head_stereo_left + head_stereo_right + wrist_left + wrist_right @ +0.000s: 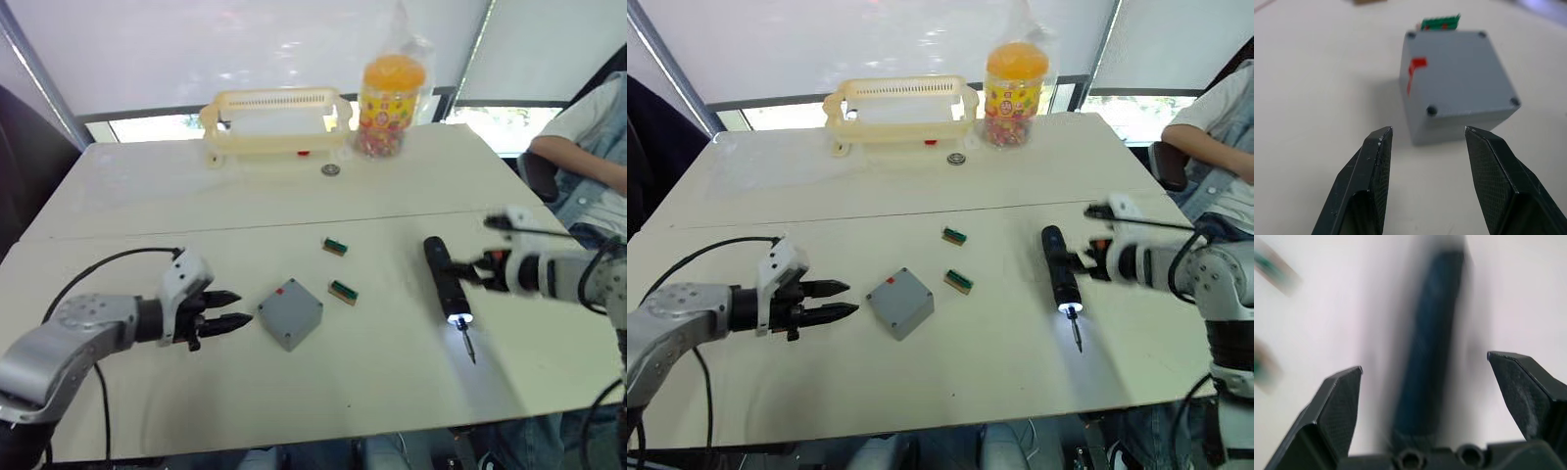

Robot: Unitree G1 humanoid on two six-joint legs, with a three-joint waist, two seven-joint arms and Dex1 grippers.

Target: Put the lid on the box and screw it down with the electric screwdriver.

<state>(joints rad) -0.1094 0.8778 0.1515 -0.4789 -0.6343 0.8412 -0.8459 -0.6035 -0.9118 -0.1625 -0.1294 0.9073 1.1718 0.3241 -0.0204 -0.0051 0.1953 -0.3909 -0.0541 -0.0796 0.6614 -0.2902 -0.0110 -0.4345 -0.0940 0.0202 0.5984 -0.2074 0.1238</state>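
Looking down over the pale table [147,196], we find the box [290,312] lying near the centre, a grey square block with a red mark [1414,68] at one edge and dark screw holes at its corners. In the left wrist view its top face looks closed flat, so we cannot tell whether that face is the lid seated on it or a solid side. Our left gripper [227,310] sits at about nine o'clock from the box, just beside it but not touching, with its two black fingers [1371,176] spread apart and pointing at the box's near corner.

The electric screwdriver [445,278] lies flat on the table at roughly three o'clock from the box, well apart from it, its metal bit [468,347] pointing toward six o'clock and a small light glowing at that end. Our right gripper [480,270] is just at the tool's three o'clock side; in the right wrist view its jaws stand wide open with the black barrel [1430,347] between them, neither finger touching it.

Two small green-and-tan blocks [342,291] [334,246] lie between the box and the screwdriver. At twelve o'clock, near the far edge, stand a pale yellow slotted basket [276,119] and an orange-lidded jar [391,103], with a small round metal piece [330,169] in front of them. A person's arm [578,157] rests at the table's two o'clock corner
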